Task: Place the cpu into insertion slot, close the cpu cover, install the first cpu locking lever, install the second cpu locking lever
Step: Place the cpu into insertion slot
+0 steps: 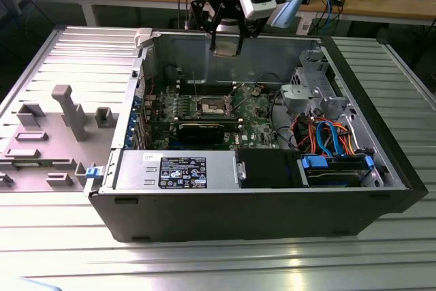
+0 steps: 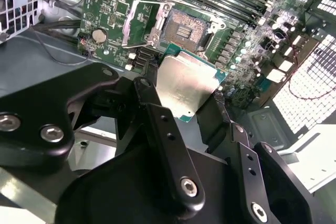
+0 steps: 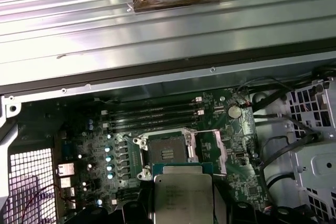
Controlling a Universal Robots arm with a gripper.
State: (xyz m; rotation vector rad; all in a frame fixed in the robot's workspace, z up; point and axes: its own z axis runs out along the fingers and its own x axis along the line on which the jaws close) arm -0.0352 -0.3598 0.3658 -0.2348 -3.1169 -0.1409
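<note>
One gripper (image 1: 226, 37): its black fingers (image 2: 157, 119) are drawn in narrowly on the cpu and clamp it by two opposite edges. In the exterior view it hangs above the far wall of the open computer case.
cpu (image 2: 186, 83): held in the air between the fingers. Its silvery metal top is turned to the cameras in both wrist views (image 3: 184, 198), with a green rim at its edges. It is clear of the board and not in the socket.
insertion slot (image 2: 185, 27): bare, with its dark pin field exposed. It sits near the middle of the circuit board, just beside the memory slots.
cpu cover (image 2: 129, 23): swung open to one side of the insertion slot. The green board shows through its square opening.
circuit board (image 1: 255, 131): green, lying on the floor of the computer case, reaching to the case's far wall.
memory slots (image 3: 152, 115): long, black and parallel, between the insertion slot and the case's far wall.
coin battery (image 3: 234, 112): on the board, on the cover's side of the slot.
computer case (image 1: 238, 216): on its side with the open face up, around the middle of the worktop (image 1: 204, 267), which is ribbed metal.
</note>
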